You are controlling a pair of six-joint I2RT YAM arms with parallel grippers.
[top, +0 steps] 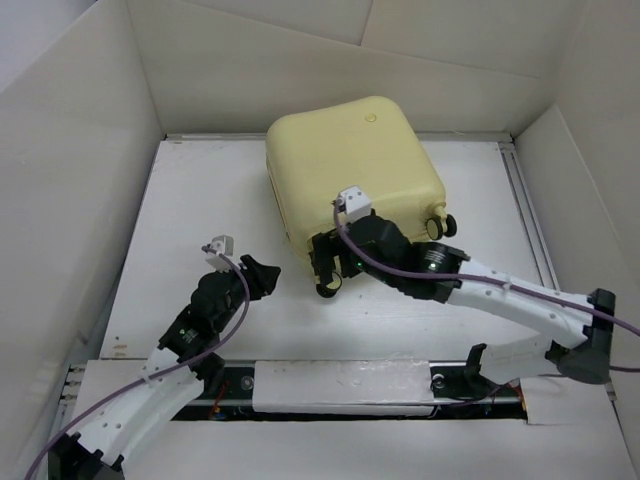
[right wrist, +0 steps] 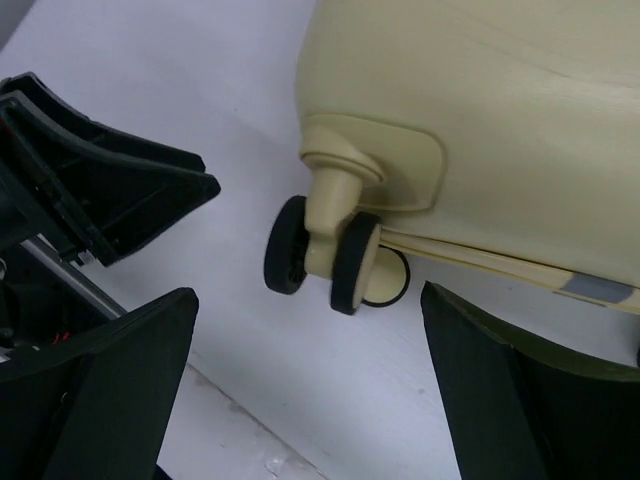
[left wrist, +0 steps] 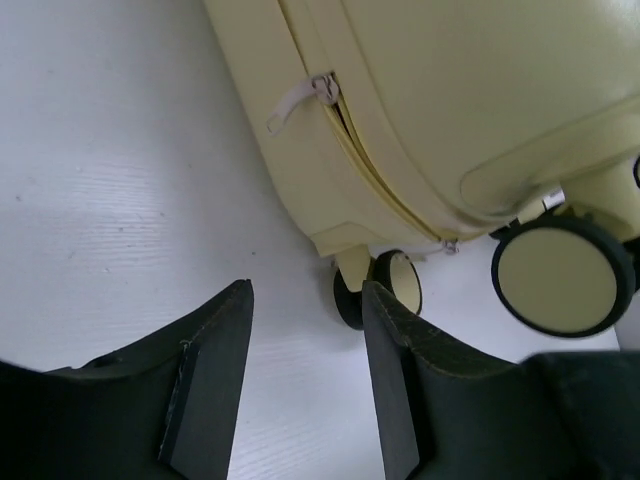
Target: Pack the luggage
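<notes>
Luggage [top: 350,170] lies closed, flat on desk [top: 200,200], far ctr. Right end effector [top: 328,268] at its near-left corner by a caster wheel [right wrist: 320,255], jaws wide apart, gripping nothing. Left end effector [top: 262,277] (further left, nearer) jaws partly apart, empty.

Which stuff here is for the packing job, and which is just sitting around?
For the job: the luggage, the left gripper, the right gripper.
Just there: the white table, the pale walls around it.
</notes>
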